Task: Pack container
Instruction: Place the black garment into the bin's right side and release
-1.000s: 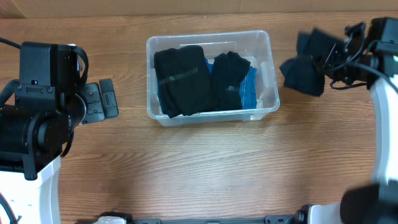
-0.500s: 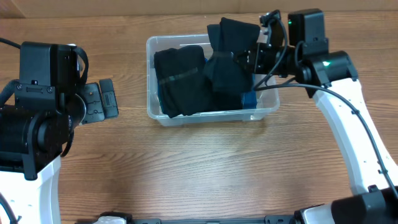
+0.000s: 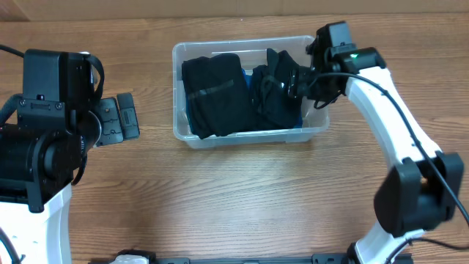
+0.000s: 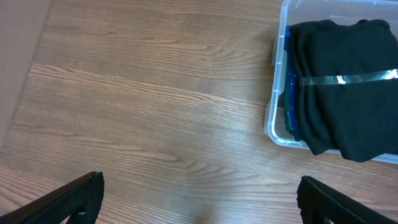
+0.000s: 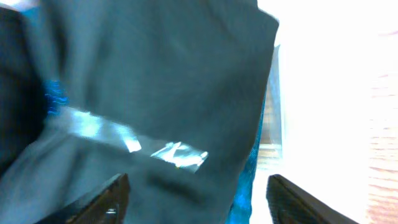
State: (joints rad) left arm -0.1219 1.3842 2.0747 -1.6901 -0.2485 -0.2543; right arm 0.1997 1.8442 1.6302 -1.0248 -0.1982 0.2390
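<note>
The clear container (image 3: 249, 138) stands at the table's back middle. Inside lie a folded black garment (image 3: 214, 95) with a clear tape band on the left and another black garment (image 3: 275, 99) on the right, over blue cloth (image 3: 295, 117). My right gripper (image 3: 297, 82) hovers over the container's right part. In the right wrist view this right gripper (image 5: 198, 199) is open, its fingers wide apart just above the black garment (image 5: 161, 81) with its tape (image 5: 137, 143). My left gripper (image 4: 199, 199) is open over bare wood, left of the container (image 4: 278, 87).
The wooden table (image 3: 242, 198) stretches in front of the container. The left arm's base (image 3: 44, 147) fills the left edge. The right arm (image 3: 396, 125) reaches in from the lower right. A cardboard-coloured wall edge (image 4: 18, 62) shows at the left.
My right gripper carried a black garment from the far right to over the container, lowered it onto the right side and opened. The left arm has not moved.
</note>
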